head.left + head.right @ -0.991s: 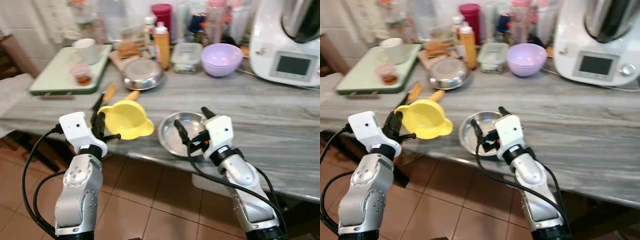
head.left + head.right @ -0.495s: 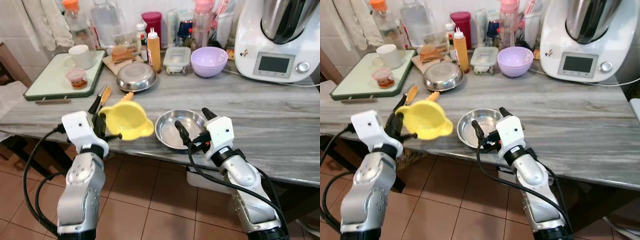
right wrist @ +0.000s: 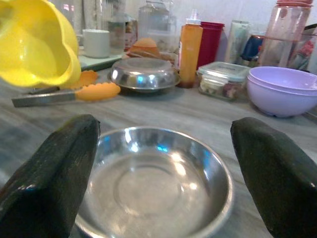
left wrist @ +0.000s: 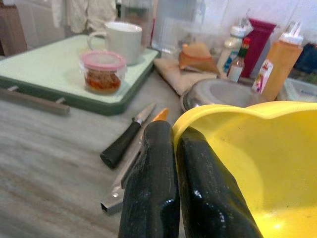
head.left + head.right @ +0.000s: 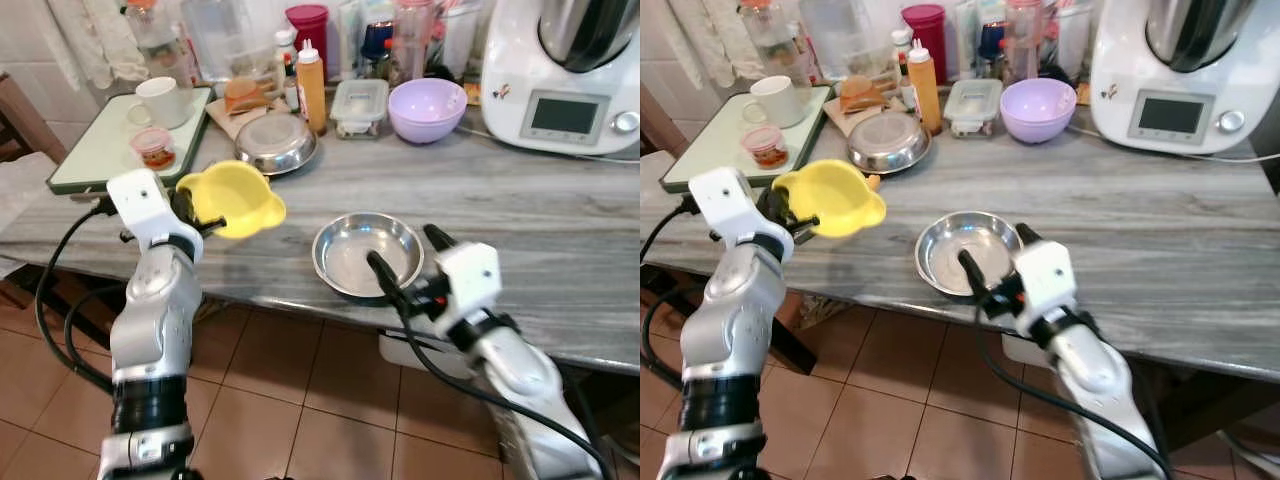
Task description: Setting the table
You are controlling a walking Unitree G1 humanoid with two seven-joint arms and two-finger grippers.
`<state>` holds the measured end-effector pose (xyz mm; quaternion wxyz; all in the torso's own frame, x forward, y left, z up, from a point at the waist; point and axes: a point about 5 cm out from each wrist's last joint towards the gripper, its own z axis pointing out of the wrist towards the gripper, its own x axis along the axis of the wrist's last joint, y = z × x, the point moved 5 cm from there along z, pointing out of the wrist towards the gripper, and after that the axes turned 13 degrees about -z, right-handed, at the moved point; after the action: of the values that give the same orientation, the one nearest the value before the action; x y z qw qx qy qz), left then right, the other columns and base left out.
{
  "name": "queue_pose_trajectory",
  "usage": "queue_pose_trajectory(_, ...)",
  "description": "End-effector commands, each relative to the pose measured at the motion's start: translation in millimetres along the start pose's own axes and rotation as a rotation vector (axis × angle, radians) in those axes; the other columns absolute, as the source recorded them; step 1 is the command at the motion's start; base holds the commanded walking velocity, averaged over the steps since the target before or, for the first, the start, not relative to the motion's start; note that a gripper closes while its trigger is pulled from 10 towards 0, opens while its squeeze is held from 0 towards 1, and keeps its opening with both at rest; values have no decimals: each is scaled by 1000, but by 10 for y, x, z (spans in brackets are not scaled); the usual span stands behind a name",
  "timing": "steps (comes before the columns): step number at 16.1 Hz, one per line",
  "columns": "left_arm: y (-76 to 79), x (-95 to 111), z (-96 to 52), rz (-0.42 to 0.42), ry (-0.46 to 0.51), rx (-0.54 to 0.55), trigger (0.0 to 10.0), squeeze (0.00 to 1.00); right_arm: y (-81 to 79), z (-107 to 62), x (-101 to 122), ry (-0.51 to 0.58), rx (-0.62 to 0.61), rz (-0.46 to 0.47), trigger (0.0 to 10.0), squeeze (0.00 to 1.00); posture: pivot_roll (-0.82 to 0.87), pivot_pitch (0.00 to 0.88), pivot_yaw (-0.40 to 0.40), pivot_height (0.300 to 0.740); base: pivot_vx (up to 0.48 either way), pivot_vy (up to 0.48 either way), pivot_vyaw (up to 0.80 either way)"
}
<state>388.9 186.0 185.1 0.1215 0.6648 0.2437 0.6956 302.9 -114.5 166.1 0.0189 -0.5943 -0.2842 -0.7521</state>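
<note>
1. Yellow bowl [image 5: 236, 197]: glossy plastic with a pouring lip, tilted, held above the grey counter [image 5: 560, 230] near its front edge; my left pincer [image 4: 174, 188] pinches its rim.
2. Steel dish [image 5: 367, 254] sits empty below and beyond the spread fingers of my right pincer [image 3: 163, 173].
3. Behind: purple bowl [image 5: 427, 108], upturned steel bowl [image 5: 275, 143], green tray [image 5: 100, 150] holding a white mug [image 5: 160, 100] and a jar [image 5: 153, 147].
4. Knife [image 4: 126, 136] lies beside the tray.

the worktop [image 5: 560, 210] looks like smooth grey veined stone. the steel bowl [image 5: 367, 254] is shiny polished metal; the yellow bowl [image 5: 238, 198] is glossy plastic; the purple bowl [image 5: 427, 108] glossy plastic.
</note>
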Motion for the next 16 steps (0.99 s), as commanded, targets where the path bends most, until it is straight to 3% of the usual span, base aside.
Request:
queue_pose_trajectory(1,-24,-6,23,-4,-14,17,10000,0,-8,-11,67,17,5,1,10000,0,-137,133,140,740,0,0,0)
queue_pose_trajectory(5,115,-143,178,23,-100,9,10000,0,106,-173,154,-11,22,-16,10000,0,-194,143,167,740,0,0,0)
queue_pose_trajectory(8,202,-200,245,-47,-137,21,10000,0,151,-222,153,-26,19,-28,10000,0,-217,146,179,740,0,0,0)
queue_pose_trajectory(15,278,-305,383,-56,-263,121,10000,0,23,-276,181,-43,85,-2,10000,0,-241,148,192,740,0,0,0)
queue_pose_trajectory(16,315,-403,381,-103,-342,126,10000,0,-2,-270,176,-44,95,4,10000,0,-239,145,193,740,0,0,0)
